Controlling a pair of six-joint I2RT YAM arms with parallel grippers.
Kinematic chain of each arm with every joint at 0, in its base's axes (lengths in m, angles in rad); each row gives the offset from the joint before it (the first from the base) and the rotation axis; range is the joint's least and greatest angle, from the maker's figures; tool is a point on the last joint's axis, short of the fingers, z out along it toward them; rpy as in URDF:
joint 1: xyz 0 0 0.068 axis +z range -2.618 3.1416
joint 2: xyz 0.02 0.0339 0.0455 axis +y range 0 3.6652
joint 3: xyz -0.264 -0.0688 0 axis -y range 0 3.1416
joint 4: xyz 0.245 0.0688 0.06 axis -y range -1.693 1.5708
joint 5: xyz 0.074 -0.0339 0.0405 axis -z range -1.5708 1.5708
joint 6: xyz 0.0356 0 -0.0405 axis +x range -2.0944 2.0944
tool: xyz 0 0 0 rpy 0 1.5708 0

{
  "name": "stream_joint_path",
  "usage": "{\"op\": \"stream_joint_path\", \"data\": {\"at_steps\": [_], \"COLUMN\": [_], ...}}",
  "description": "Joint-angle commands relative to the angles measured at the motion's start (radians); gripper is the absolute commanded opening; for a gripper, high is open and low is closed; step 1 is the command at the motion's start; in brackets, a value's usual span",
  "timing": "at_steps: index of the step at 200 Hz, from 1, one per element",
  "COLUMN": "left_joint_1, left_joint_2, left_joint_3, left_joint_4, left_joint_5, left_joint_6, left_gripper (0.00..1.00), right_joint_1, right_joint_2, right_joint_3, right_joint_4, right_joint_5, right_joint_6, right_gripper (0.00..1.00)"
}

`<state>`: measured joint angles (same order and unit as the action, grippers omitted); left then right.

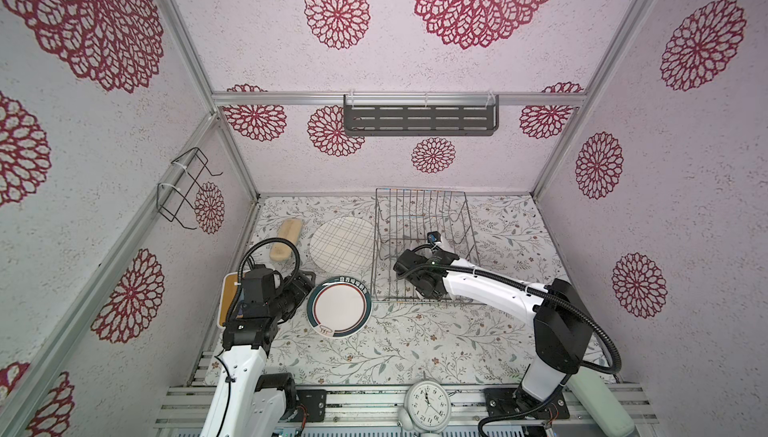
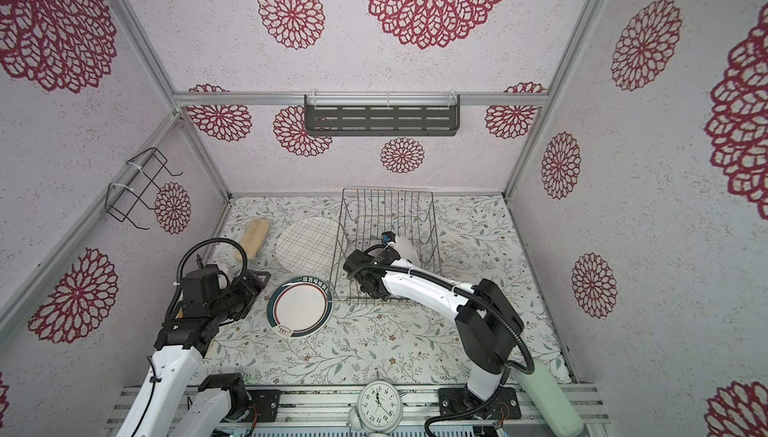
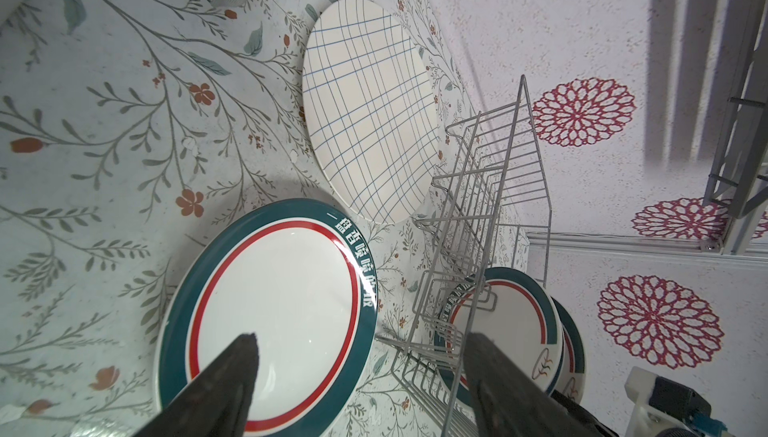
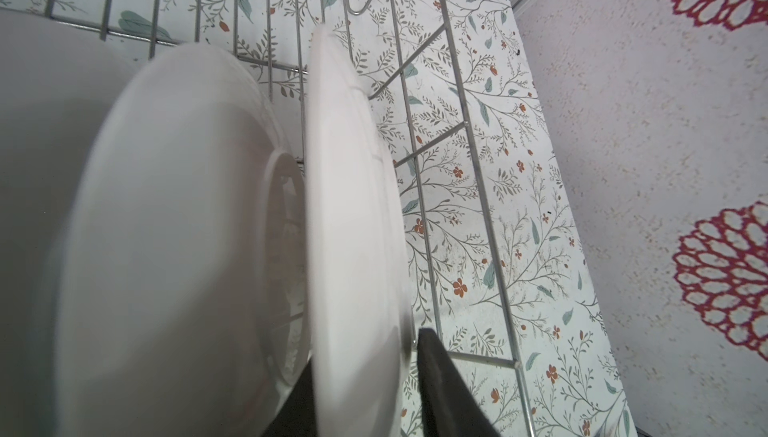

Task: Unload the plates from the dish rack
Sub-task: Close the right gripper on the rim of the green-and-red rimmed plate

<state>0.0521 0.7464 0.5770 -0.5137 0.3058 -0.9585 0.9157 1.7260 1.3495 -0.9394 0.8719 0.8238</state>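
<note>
as it straddles a plate (image 4: 353,206), the right gripper (image 4: 363,352) stands narrow.

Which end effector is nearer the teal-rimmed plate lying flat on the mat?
Left. The left end effector hovers open at the teal-rimmed plate's edge; the right end effector is inside the dish rack, astride an upright plate.

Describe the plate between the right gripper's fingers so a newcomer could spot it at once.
Start at the silver dish rack at the back of the floral table. Plates stand on edge in its near half, beneath the right arm. Yours is the end plate facing the rack's empty half, the only one with the right gripper straddling its rim.
</note>
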Motion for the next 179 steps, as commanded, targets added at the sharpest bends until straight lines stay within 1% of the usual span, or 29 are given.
{"op": "stream_joint_path", "data": {"at_steps": [1,179], "left_joint_1": [-0.008,-0.009], "left_joint_2": [0.002,-0.007], "left_joint_3": [0.019,0.008], "left_joint_4": [0.021,0.02], "left_joint_5": [0.006,0.006], "left_joint_6": [0.004,0.004], "left_gripper": [0.82,0.82], "right_joint_1": [-0.006,-0.004], "right_joint_2": [0.003,0.003], "right_joint_3": [0.005,0.046], "right_joint_4": [-0.016,-0.067], "right_joint_5": [0.049,0.084], "right_joint_6": [0.028,0.034], "right_gripper": [0.33,0.2]}}
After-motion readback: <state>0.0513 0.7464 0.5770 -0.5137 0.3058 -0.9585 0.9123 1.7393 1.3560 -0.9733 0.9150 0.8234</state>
